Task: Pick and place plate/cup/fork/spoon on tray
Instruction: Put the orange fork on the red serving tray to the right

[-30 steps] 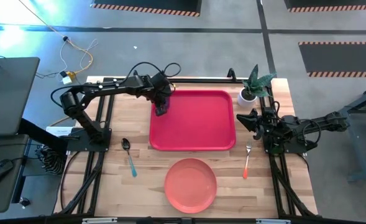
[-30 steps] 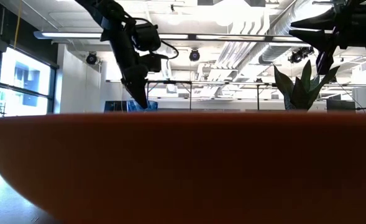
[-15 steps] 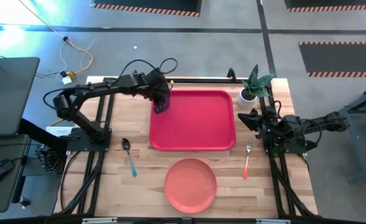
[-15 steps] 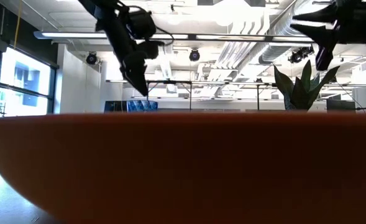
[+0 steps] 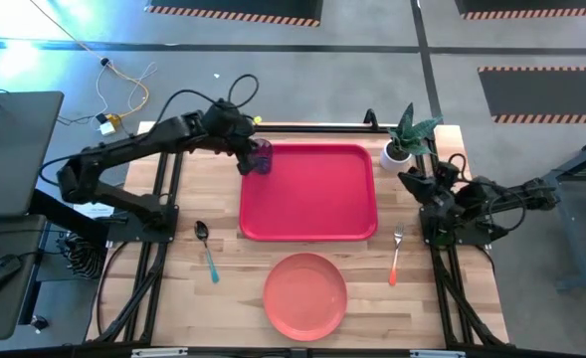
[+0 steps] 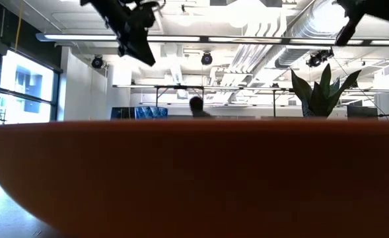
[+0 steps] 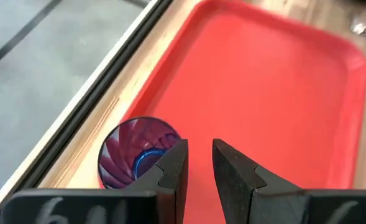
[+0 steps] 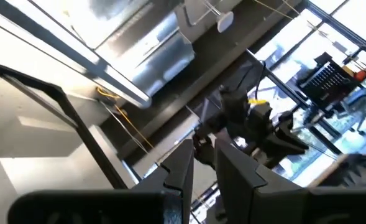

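One cup (image 5: pixel 262 156) — one tray (image 5: pixel 317 214), one plate (image 5: pixel 305 294).

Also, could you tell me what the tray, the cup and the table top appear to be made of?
Tray: probably plastic, uniformly red, smooth with a soft sheen.
Cup: likely translucent plastic, blue-purple, the red showing through its wall.
Table: wood, light planks with visible grain and seams.

one tray (image 5: pixel 308 194), plate (image 5: pixel 305 295), cup (image 5: pixel 262 156), fork (image 5: pixel 396 257), spoon (image 5: pixel 206 251).

The right gripper (image 8: pixel 202 163) points up at the ceiling, its two dark fingers (image 8: pixel 179 171) close together, with a narrow gap between.
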`<move>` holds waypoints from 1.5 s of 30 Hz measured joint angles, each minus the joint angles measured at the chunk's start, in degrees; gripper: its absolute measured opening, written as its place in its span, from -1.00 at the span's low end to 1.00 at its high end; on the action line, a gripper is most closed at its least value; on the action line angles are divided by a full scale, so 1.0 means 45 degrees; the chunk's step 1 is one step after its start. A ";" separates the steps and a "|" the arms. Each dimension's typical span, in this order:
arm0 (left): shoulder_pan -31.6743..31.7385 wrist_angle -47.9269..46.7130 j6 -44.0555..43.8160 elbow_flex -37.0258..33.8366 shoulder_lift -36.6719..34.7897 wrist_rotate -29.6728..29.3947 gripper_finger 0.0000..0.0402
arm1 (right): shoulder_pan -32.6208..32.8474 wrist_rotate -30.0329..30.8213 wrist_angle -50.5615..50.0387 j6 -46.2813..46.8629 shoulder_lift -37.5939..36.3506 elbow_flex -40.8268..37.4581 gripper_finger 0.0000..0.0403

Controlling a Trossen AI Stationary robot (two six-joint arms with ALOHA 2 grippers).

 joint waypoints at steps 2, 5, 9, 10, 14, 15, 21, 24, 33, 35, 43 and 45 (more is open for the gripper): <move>-0.0103 0.0038 0.0064 0.0000 -0.0288 -0.0003 -0.68 | 0.0000 -0.0009 -0.1175 0.0088 -0.0003 0.0755 -0.71; -0.0121 0.0043 0.0127 0.0000 -0.0563 0.0001 -0.68 | -0.0001 -0.0014 -0.4392 0.0983 0.0007 0.2204 -0.71; -0.0117 -0.0007 0.0028 0.0000 -0.0659 -0.0013 -0.68 | 0.0005 -0.0017 -0.9504 0.3791 0.0507 0.4358 -0.71; -0.0117 -0.0011 0.0028 0.0000 -0.0664 -0.0009 -0.68 | 0.0005 -0.0025 -1.0526 0.4494 0.0776 0.4799 -0.71; -0.0117 -0.0006 -0.0064 0.0000 -0.0652 -0.0011 -0.68 | 0.0005 -0.0793 -1.3354 0.6849 0.2068 0.6309 -0.71; -0.0117 -0.0008 -0.0064 0.0000 -0.0643 -0.0009 -0.68 | 0.0005 -0.1139 -1.3756 0.7319 0.2430 0.6607 -0.71; -0.0117 -0.0011 -0.0064 0.0000 -0.0635 -0.0009 -0.68 | 0.0005 -0.3003 -1.5079 0.8928 0.4424 0.7717 -0.71; -0.0117 -0.0011 -0.0064 0.0000 -0.0635 -0.0010 -0.68 | 0.0010 -0.3556 -1.5715 0.9914 0.5267 0.7981 -0.71; -0.0117 -0.0016 -0.0051 0.0000 -0.0635 -0.0009 -0.68 | 0.0010 -0.5283 -1.8819 1.2723 0.7352 0.8027 -0.71; -0.0117 -0.0016 0.0063 0.0000 -0.0635 -0.0013 -0.68 | 0.0010 -0.5702 -1.9441 1.3061 0.7665 0.8027 -0.71; -0.0117 -0.0016 0.0176 0.0000 -0.0633 -0.0013 -0.68 | 0.0015 -0.5883 -2.0408 1.4188 0.8380 0.8027 -0.71; -0.0117 -0.0016 0.0179 0.0000 -0.0630 -0.0013 -0.68 | 0.0012 -0.5993 -2.0636 1.4452 0.8568 0.8027 -0.71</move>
